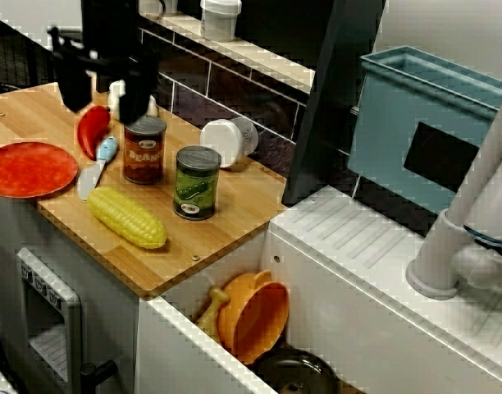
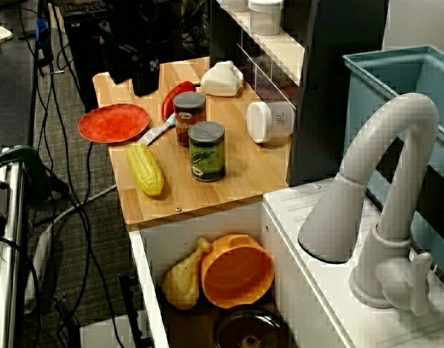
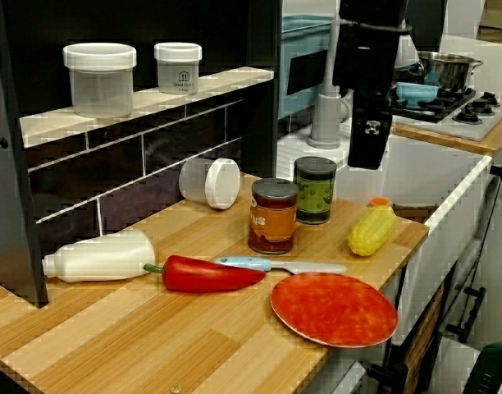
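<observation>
My black gripper [image 1: 103, 103] hangs open above the wooden counter [image 1: 235, 213] with nothing between its fingers. In the view from above it sits over the red pepper [image 1: 91, 130] and the lying white bottle [image 2: 222, 78], touching neither. In the low side view the gripper [image 3: 367, 160] shows as one dark block to the right of the cans, its tip about level with their tops. A blue-handled knife [image 1: 99, 164] lies beside the pepper. Next to them stand a beans can [image 1: 144, 149] and a green can [image 1: 196, 182]. A corn cob [image 1: 126, 217] lies near the front edge, and a red plate [image 1: 25, 168] sits at the counter's end.
A white jar [image 1: 228, 141] lies on its side by the tiled back wall. Two lidded jars [image 3: 99, 78] stand on the shelf. The sink [image 2: 153, 254] holds an orange bowl [image 2: 236, 272] and a toy drumstick [image 2: 182, 279]. Beyond are a grey faucet [image 2: 381, 217] and a blue bin [image 1: 431, 123].
</observation>
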Tool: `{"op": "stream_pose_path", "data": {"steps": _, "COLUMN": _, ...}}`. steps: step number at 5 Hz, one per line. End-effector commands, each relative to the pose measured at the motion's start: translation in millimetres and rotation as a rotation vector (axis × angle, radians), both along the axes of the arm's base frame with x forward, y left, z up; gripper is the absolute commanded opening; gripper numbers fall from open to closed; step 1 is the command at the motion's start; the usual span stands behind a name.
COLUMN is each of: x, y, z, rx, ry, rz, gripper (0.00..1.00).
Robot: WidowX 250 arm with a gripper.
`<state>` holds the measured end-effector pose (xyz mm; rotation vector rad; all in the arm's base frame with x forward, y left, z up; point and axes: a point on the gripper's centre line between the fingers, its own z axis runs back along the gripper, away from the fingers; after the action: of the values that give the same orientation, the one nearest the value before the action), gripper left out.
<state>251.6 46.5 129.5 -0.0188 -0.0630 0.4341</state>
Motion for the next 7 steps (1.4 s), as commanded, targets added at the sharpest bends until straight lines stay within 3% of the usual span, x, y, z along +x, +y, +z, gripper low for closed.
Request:
{"op": "stream_pose_path", "data": {"steps": 1, "x": -9.1, "y": 53, "z": -12.2, "rx": 0.073, "ry": -0.174, "rz": -0.05, "gripper": 1.0}}
{"op": "stream_pose_path", "data": {"steps": 3, "x": -9.6, "y": 61, "z": -50.6, "rx": 0.172, "ry": -0.237, "rz": -0.089, "gripper": 1.0}}
{"op": "stream_pose_path", "data": {"steps": 4, "x": -9.1, "y": 63, "z": -61.2, "rx": 0.197, "ry": -0.233, "rz": -0.114, "gripper": 1.0}}
{"op": "stream_pose_path", "data": {"steps": 5, "x": -3.1, "y": 63, "z": -59.0, "rx": 0.203, "ry": -0.176, "rz": -0.145, "gripper": 1.0}}
{"op": "stream_pose_path", "data": {"steps": 6, "x": 0.2, "y": 64, "z": -49.6, "rx": 0.175, "ry": -0.139, "rz": -0.16, "gripper": 1.0}}
{"op": "stream_pose_path", "data": {"steps": 7, "x": 0.3, "y": 64, "z": -47.8, "rx": 0.181, "ry": -0.115, "rz": -0.202, "gripper": 1.0}}
